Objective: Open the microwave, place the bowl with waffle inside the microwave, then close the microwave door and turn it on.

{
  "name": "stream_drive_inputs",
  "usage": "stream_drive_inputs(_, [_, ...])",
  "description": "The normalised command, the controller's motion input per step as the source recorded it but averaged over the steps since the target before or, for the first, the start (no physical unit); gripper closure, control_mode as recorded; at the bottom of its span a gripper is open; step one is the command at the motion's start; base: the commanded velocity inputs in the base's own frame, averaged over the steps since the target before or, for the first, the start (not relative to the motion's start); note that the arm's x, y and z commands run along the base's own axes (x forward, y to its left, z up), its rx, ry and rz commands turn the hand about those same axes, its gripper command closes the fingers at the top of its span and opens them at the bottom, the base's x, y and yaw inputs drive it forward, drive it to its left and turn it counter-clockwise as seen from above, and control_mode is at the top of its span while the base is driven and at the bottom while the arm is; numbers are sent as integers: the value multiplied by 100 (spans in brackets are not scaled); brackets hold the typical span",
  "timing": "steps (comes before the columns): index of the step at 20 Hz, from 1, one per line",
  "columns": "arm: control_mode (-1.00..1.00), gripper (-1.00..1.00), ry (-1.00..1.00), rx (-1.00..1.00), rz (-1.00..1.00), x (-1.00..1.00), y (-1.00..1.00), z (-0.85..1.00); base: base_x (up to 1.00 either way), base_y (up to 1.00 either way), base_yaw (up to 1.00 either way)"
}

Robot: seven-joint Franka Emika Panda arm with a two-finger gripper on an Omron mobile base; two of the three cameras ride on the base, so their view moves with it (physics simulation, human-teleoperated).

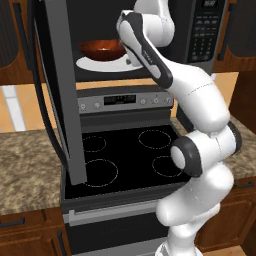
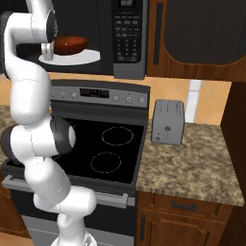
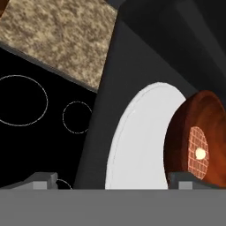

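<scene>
One bowl [image 1: 101, 48] on turntable [image 1: 102, 64] | door [image 1: 62, 90] overhangs stove [image 1: 125, 150] | toaster [image 2: 167, 121] right

microwave keypad [image 2: 127, 38]: button marks too small to read
stove display [image 1: 120, 99]: blurred, unreadable
toaster [image 2: 168, 122]: no legible label

Arm: white, dark joints, folded upward, forearm angled toward 11 o'clock in left base view. Gripper [image 3: 112, 181]: jaws spread wide apart, holding nothing.

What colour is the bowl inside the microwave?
Glossy reddish-brown; the bowl shows best in the left base view.
</scene>
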Motion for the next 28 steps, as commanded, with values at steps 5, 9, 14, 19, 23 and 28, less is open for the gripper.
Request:
stream_drive_inputs(5, [-100,-100,-14,3,-9,-85,-19,18,0,0,0])
stream_drive_inputs(9, [-100,-100,-5,7,-22,-100,-39,4,0,0,0])
stream_drive_inputs(14, [-100,-100,1,14,-33,-100,-39,0,0,0,0])
stream_drive_inputs(19, [-100,-100,4,9,-44,-100,-15,0,0,0,0])
stream_drive_inputs(23, [-100,-100,3,4,-25,-58,-13,0,0,0,0])
stream_drive_inputs(28, [-100,-100,0,6,0,0,-3,0,0,0,0])
